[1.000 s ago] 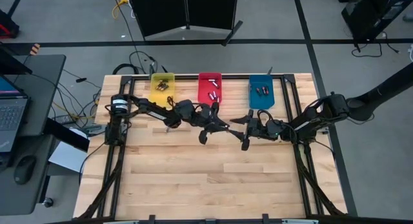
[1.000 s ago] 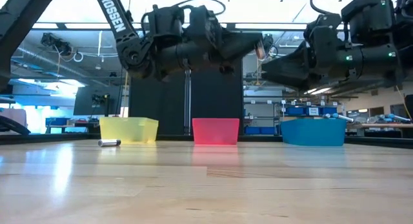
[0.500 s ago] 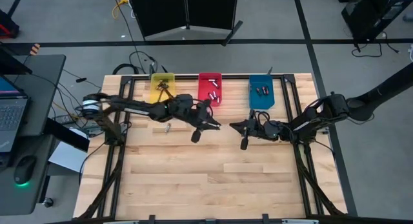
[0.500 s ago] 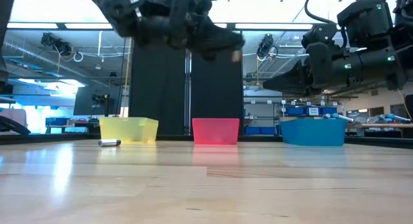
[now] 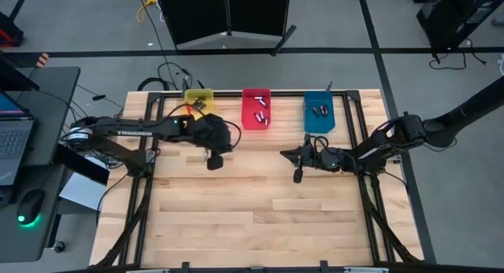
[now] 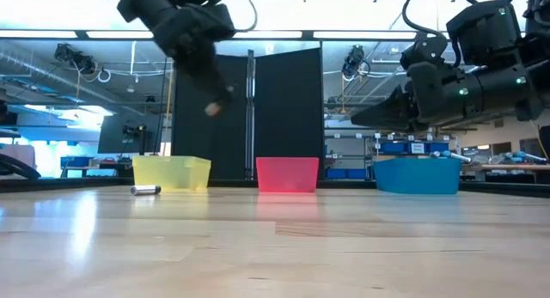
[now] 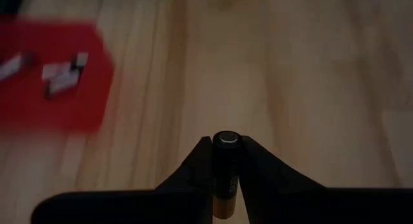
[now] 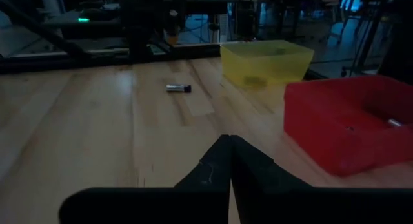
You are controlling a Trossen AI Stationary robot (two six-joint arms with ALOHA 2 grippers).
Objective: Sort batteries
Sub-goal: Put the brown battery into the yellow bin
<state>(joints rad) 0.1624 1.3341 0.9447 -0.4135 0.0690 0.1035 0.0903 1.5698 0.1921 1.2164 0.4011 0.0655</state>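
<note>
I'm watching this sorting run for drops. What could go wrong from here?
The left gripper holds a battery only by a narrow pinch, high above the table; it might slip out mid-carry and roll off. A loose battery lies on the wood beside the yellow bin, and an arm passing low could knock it away. The right gripper is shut and empty.

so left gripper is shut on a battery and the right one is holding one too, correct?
Half right. The left gripper is shut on a battery, but the right gripper is shut on nothing: the right wrist view shows its fingers closed together with nothing between them.
</note>
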